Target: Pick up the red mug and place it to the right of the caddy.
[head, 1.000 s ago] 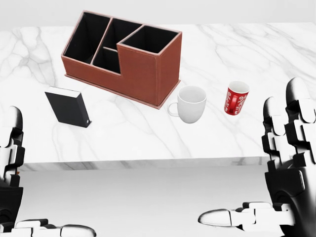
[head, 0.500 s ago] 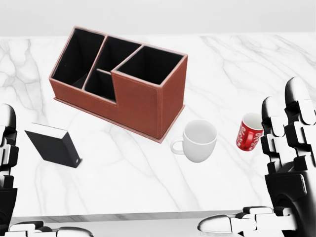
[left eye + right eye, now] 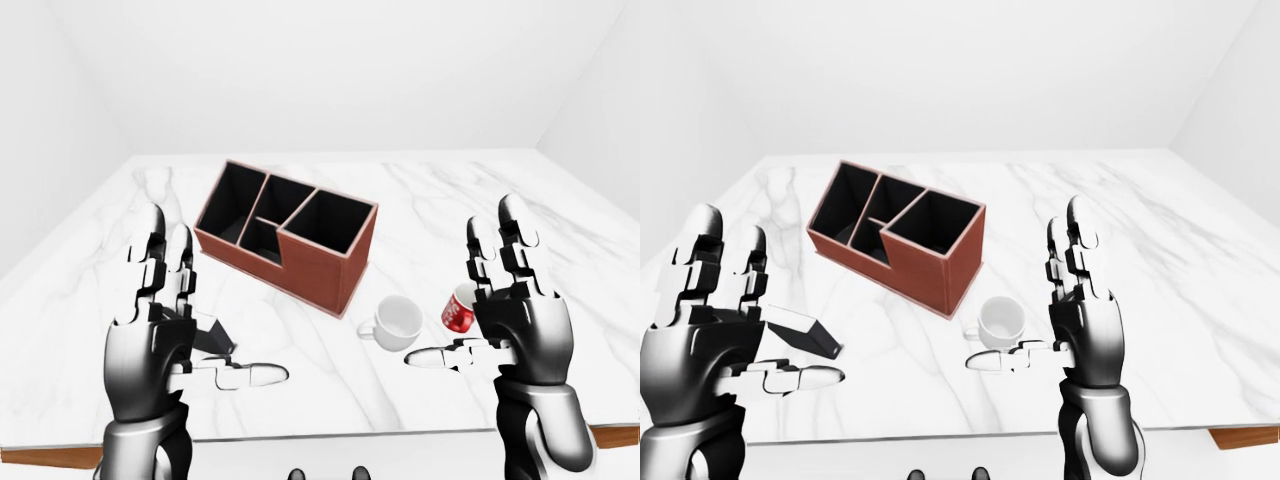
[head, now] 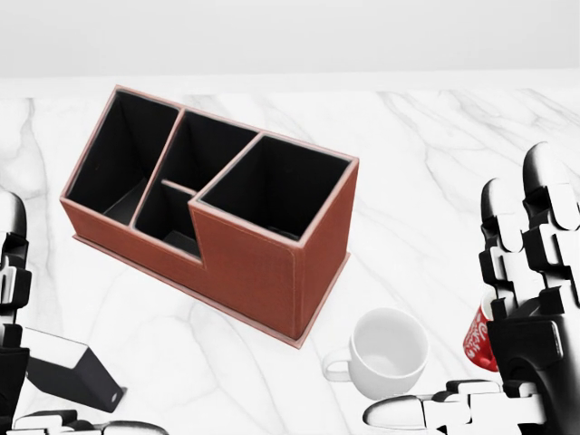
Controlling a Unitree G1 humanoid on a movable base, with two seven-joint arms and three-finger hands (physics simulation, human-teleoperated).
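Left hand [image 3: 165,330]: stood at lower left of the left-eye view, fingers [image 3: 150,255] spread upright, thumb pointing toward the frame centre, nothing held
Right hand [image 3: 515,320]: stood at lower right of the left-eye view, fingers [image 3: 512,240] extended and apart, thumb pointing left, nothing in its grasp
Black box [image 4: 72,372]: lay at lower left of the head view on the table [image 4: 426,181], partly behind the left hand
Red mug [image 3: 458,310]: stood on the table at right of centre in the left-eye view, just left of the right hand and partly hidden by it; whether they touched could not be told
White mug [image 4: 388,353]: sat just left of the red mug, handle pointing left, apart from the caddy
Caddy [image 4: 222,213]: brown with black compartments, stood angled at centre of the head view, above and left of both mugs
Wall [image 3: 330,70]: plain white, across the top of the left-eye view
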